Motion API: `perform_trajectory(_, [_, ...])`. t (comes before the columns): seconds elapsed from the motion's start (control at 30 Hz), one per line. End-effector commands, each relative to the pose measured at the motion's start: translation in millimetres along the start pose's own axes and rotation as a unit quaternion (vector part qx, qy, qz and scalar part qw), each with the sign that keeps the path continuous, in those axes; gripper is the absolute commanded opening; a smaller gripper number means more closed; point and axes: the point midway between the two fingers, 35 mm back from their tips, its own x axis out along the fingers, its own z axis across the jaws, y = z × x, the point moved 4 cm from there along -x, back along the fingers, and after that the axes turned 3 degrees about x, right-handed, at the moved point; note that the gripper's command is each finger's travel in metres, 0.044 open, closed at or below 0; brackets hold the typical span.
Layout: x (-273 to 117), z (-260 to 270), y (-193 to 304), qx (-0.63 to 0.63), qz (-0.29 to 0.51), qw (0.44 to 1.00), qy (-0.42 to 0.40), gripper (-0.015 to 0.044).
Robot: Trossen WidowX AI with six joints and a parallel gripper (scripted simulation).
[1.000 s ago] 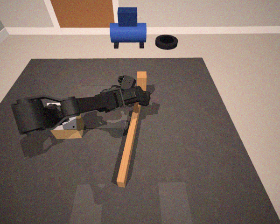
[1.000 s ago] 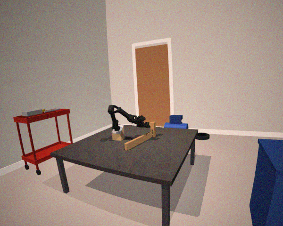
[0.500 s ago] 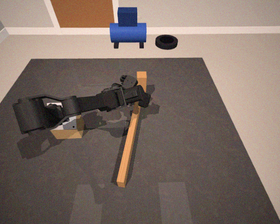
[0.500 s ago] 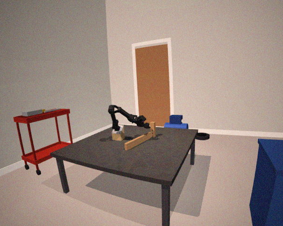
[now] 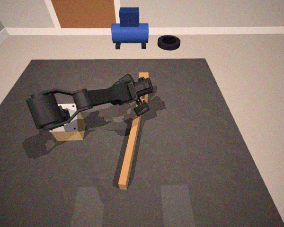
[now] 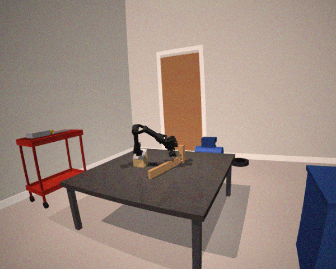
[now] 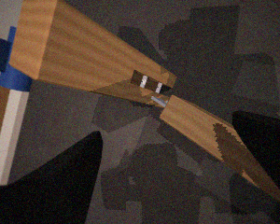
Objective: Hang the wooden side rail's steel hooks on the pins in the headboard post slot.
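The wooden side rail [image 5: 129, 151] [image 6: 162, 169] [image 7: 201, 123] lies on the table [image 5: 198, 146] [image 6: 188, 185], its hook end close to the foot of the upright headboard post [image 5: 143, 74] [image 6: 181, 150] [image 7: 75, 53]. In the wrist view both pale pins [image 7: 144, 81] [image 7: 159, 87] show in the post's dark slot. A steel hook [image 7: 158, 101] sticks out from the rail's end and appears beside the slot, not on the pins; the second hook cannot be made out. My gripper [image 5: 143, 97] [image 6: 174, 148] [image 7: 165, 127] is open and empty, above the rail's hook end beside the post.
The arm's wooden base block [image 5: 70, 135] [image 6: 140, 162] stands left of the rail. The arm reaches across from it to the post. Beyond the table are a blue compressor [image 5: 129, 32] [image 6: 209, 149], a black tyre [image 5: 168, 46] [image 6: 240, 163] and a red cart [image 6: 49, 139].
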Motion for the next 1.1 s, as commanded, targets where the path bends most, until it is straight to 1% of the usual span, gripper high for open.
perform_trajectory(0.0, [1.8,1.0,-2.1,0.090,0.026,0.995,0.019,0.0440])
perform_trajectory(0.23, [2.5,2.4,-4.9,0.257,0.062,0.962,0.067,0.0440])
perform_trajectory(0.5, [0.7,4.0,-8.4,0.430,0.077,0.889,0.137,0.0440])
perform_trajectory(0.77, [-3.7,5.7,-12.6,0.578,0.060,0.786,0.213,0.0440])
perform_trajectory(1.07, [-11.3,7.8,-18.7,0.708,0.001,0.644,0.290,0.0440])
